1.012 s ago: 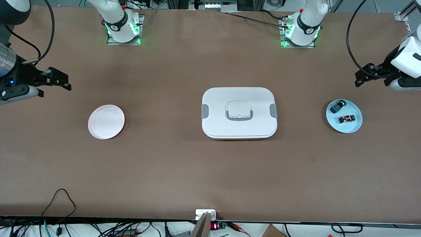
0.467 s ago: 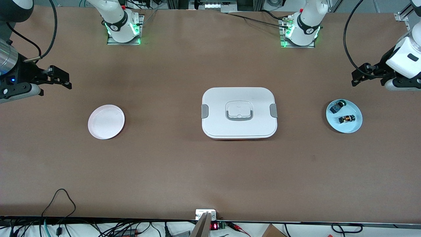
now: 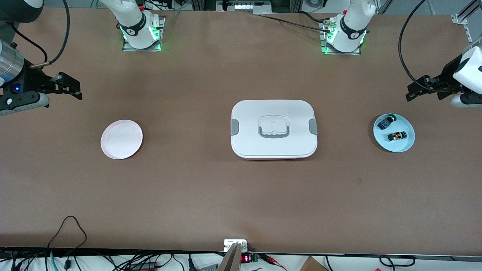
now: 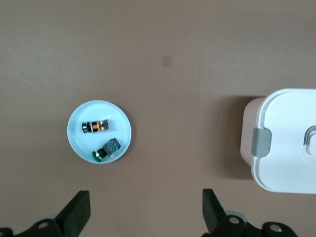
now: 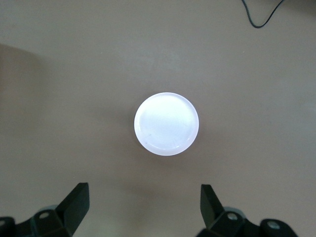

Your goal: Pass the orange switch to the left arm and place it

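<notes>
The orange switch (image 3: 397, 136) (image 4: 95, 126) lies on a pale blue plate (image 3: 407, 144) (image 4: 119, 122) at the left arm's end of the table. It is a tiny black part with an orange middle. My left gripper (image 3: 413, 89) (image 4: 145, 207) hangs open and empty over bare table beside that plate. The white lidded box (image 3: 248, 113) (image 4: 291, 148) stands at the table's middle. My right gripper (image 3: 73, 88) (image 5: 144, 200) hangs open and empty over bare table, close to a pale pink plate (image 3: 121, 139) (image 5: 166, 123) at the right arm's end.
A small dark component with a blue face and green cap (image 3: 386, 122) (image 4: 108, 149) shares the blue plate with the switch. The pink plate holds nothing. Cables run along the table edge nearest the front camera (image 3: 67, 226).
Both hands have shifted only slightly. The right gripper has crept toward the robots' bases, and the left gripper has barely moved. Both stay open.
</notes>
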You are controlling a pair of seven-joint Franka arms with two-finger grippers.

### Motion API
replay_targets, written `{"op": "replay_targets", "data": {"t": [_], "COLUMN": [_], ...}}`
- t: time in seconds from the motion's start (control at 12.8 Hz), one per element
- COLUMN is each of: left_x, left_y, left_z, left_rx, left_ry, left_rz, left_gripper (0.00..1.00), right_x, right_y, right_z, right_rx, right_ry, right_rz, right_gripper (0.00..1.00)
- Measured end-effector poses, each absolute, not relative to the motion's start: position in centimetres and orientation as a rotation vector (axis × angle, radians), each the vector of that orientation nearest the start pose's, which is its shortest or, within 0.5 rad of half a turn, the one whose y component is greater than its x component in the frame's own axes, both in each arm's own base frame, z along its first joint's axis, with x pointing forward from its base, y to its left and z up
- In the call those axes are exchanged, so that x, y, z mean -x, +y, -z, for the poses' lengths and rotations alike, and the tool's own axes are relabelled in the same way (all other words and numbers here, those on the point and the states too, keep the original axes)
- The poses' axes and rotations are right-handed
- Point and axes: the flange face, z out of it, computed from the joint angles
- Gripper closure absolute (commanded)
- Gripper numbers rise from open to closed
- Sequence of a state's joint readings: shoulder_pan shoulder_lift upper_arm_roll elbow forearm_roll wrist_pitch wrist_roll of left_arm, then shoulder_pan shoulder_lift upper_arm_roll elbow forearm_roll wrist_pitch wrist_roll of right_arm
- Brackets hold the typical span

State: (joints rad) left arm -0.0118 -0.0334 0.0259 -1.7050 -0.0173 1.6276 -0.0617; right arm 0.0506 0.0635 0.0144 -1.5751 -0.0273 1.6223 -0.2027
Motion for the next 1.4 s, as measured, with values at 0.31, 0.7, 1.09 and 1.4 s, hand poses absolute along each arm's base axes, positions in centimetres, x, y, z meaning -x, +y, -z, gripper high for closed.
{"op": "replay_targets", "data": {"t": [0.31,0.7,1.09,1.4], "left_x": [-54.4,-54.4,-54.2,-54.1], "left_y": [0.0,-0.2,-1.7,-2.4], "left_z": [-58.2,-58.1,-58.1,-58.1], "left_rx": [3.154,3.154,3.15,3.147], "left_ry": [-0.104,-0.096,-0.042,-0.022], "left_rz": [-0.108,-0.11,-0.129,-0.136], "left_gripper": [0.0,0.0,0.0,0.0], "right_x": [-57.8,-57.8,-57.7,-57.6], "right_y": [3.6,3.5,3.6,3.5], "right_z": [-59.2,-59.2,-59.3,-59.3], "right_rx": [3.151,3.134,3.13,3.129], "right_ry": [-0.436,-0.425,-0.423,-0.423], "right_rz": [-0.008,-0.006,-0.01,-0.013], "right_gripper": [0.0,0.0,0.0,0.0]}}
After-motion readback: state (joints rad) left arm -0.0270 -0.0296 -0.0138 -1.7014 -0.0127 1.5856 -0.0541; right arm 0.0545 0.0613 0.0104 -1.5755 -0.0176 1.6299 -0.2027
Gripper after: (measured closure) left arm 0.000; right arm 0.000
